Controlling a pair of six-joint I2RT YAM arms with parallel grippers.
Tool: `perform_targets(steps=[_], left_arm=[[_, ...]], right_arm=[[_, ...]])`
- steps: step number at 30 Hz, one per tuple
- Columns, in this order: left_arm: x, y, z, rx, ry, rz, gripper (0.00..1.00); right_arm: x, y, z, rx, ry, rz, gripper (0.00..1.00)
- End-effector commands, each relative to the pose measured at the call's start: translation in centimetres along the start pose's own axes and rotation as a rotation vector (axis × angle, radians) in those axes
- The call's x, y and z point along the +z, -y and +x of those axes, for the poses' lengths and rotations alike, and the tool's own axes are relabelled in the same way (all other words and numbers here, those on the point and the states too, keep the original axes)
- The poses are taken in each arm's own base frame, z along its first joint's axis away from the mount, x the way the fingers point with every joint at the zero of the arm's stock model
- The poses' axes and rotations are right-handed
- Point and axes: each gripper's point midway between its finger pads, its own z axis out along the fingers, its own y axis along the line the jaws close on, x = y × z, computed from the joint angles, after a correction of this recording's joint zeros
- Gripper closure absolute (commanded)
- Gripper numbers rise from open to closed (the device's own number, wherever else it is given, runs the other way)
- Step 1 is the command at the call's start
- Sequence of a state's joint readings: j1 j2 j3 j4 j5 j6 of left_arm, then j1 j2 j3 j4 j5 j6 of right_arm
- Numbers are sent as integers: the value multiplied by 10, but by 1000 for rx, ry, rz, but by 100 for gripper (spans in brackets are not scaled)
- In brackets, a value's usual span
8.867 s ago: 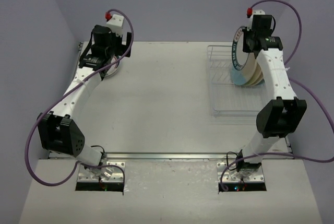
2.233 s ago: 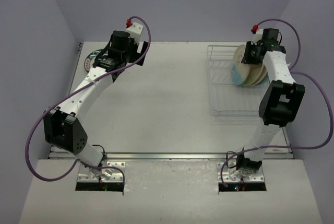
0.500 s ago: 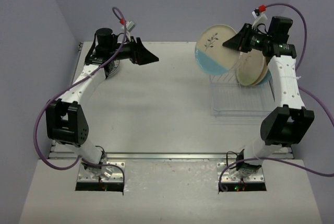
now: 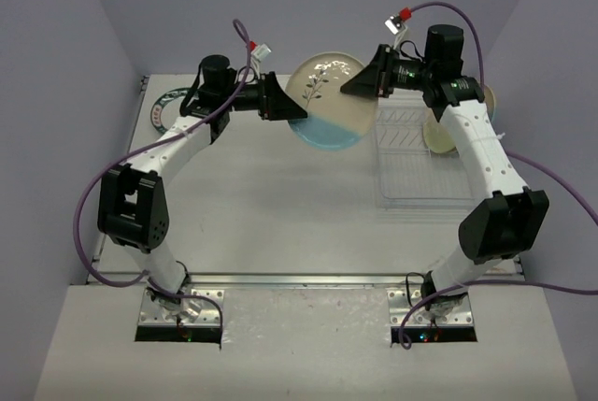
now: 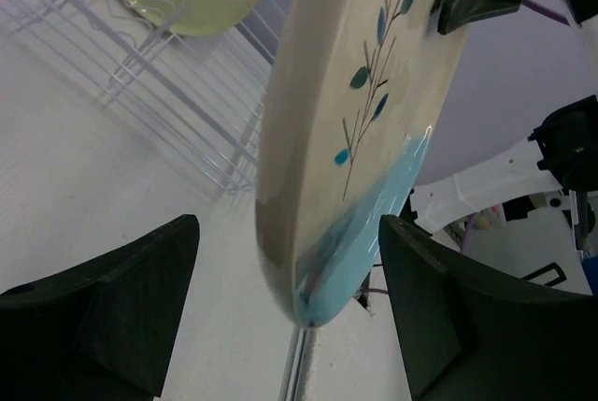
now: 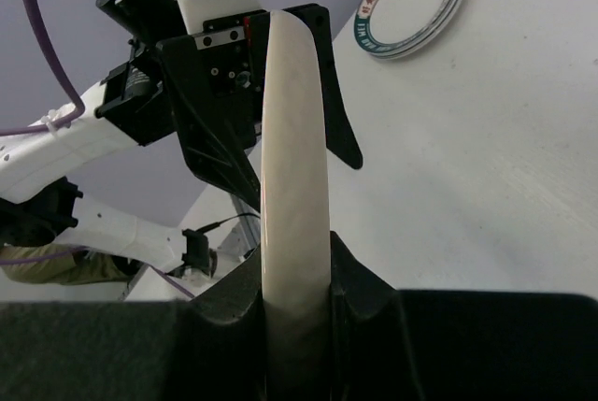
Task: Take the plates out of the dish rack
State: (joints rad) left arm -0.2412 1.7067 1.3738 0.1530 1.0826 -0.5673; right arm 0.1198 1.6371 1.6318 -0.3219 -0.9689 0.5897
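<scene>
Could drop the cream-and-blue plate [image 4: 322,107], up in the air left of the dish rack [image 4: 420,186], by loosening the tight-pinching right gripper [image 4: 360,85] before squeezing shut the wide-open left gripper [image 4: 288,108].

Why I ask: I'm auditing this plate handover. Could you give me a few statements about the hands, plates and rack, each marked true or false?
1. The right hand grips the cream-and-blue plate by its rim in mid-air. True.
2. The left hand is shut on that plate. False: its fingers stand apart on either side of the rim.
3. The dish rack holds no plates. False: at least one pale plate stands in it.
4. The green-rimmed plate lies flat on the table, far from the rack. True.
</scene>
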Motion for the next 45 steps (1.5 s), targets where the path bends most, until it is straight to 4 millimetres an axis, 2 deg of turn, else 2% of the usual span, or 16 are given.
perform_targets(steps=[1, 5, 9, 11, 12, 16, 17, 19, 22, 24, 27, 29, 33, 41, 42, 45], left_arm=[[6, 42, -5, 70, -10, 147, 32], [4, 54, -5, 75, -5, 207, 56], [1, 58, -3, 34, 3, 233, 98], [-1, 55, -5, 16, 13, 221, 100], [-2, 53, -6, 11, 20, 215, 100], [-20, 31, -22, -42, 82, 140, 100], [-28, 20, -29, -56, 113, 107, 100], [-44, 0, -44, -79, 177, 33, 100], [-58, -20, -62, -79, 249, -66, 100], [-63, -34, -66, -98, 271, -130, 100], [-66, -76, -63, -170, 292, -237, 100], [-66, -94, -60, -203, 303, -272, 100], [-65, -160, -50, -314, 321, -345, 100], [-94, -245, -72, -355, 439, -428, 100], [-97, -248, -83, -334, 460, -434, 100], [-101, -267, -90, -320, 476, -452, 100]], right_arm=[[-14, -56, -34, -155, 85, -118, 100], [-10, -57, -37, -154, 89, -131, 100], [-8, -51, -36, -136, 87, -122, 100], [-6, -44, -32, -112, 77, -105, 100], [-5, -39, -31, -99, 76, -88, 95], [-10, -11, -32, -45, 103, 30, 35], [-14, -2, -32, -29, 114, 69, 16], [-27, 22, -37, -2, 152, 169, 1], [-48, 52, -45, 30, 204, 300, 1], [-74, 77, -53, 44, 249, 397, 1], [-95, 94, -52, 12, 261, 494, 1], [-101, 92, -51, -28, 258, 516, 1], [-110, 89, -36, -50, 230, 556, 1], [-127, 78, -14, -129, 177, 619, 1], [-129, 79, -13, -139, 173, 632, 1], [-134, 80, -5, -154, 154, 653, 1]])
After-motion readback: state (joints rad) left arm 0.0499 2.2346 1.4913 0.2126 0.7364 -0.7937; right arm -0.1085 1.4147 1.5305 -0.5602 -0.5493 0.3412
